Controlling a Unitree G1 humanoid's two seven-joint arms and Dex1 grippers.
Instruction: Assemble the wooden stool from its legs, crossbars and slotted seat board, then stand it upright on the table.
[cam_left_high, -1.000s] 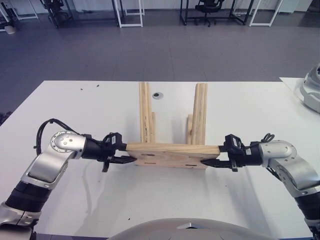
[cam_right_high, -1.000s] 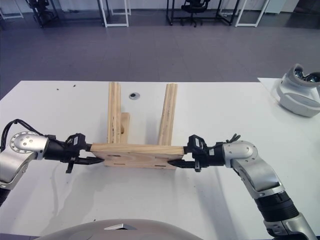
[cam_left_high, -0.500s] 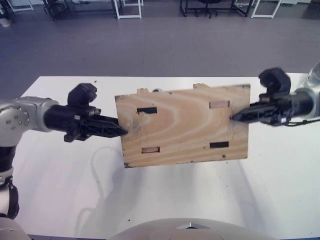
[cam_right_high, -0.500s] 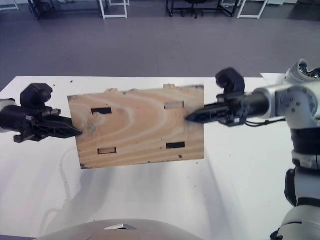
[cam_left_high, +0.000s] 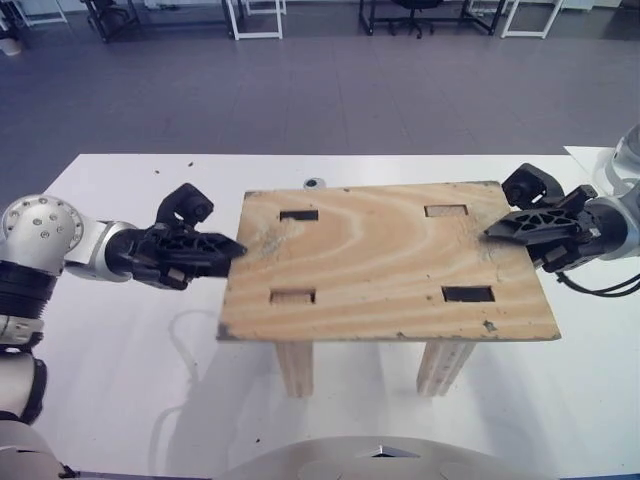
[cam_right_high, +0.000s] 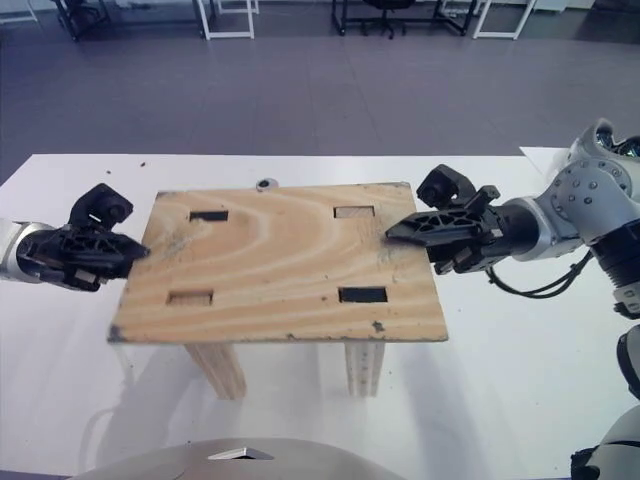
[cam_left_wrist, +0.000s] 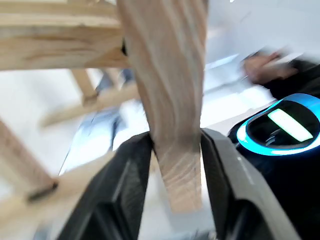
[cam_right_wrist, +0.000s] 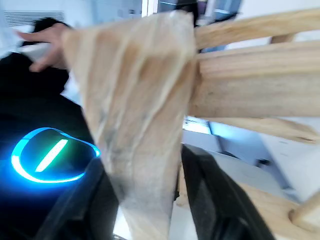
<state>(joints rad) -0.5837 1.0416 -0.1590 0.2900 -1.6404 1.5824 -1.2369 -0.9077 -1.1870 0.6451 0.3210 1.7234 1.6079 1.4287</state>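
Stool (cam_left_high: 387, 290) now flipped seat-up; left end effector (cam_left_high: 234, 250), right end effector (cam_left_high: 491, 232) clamped on seat board (cam_right_high: 280, 262).

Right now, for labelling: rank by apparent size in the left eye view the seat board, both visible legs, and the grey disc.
1. Seat board
2. Left leg and right leg, visible parts alike
3. Grey disc

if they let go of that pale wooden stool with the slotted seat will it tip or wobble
Probably stiff: the pale wooden stool shows no sag with the left gripper and right gripper pinching only opposite seat edges. Likely steady, as its legs spread under the corners. A push might slide it on the smooth white table.
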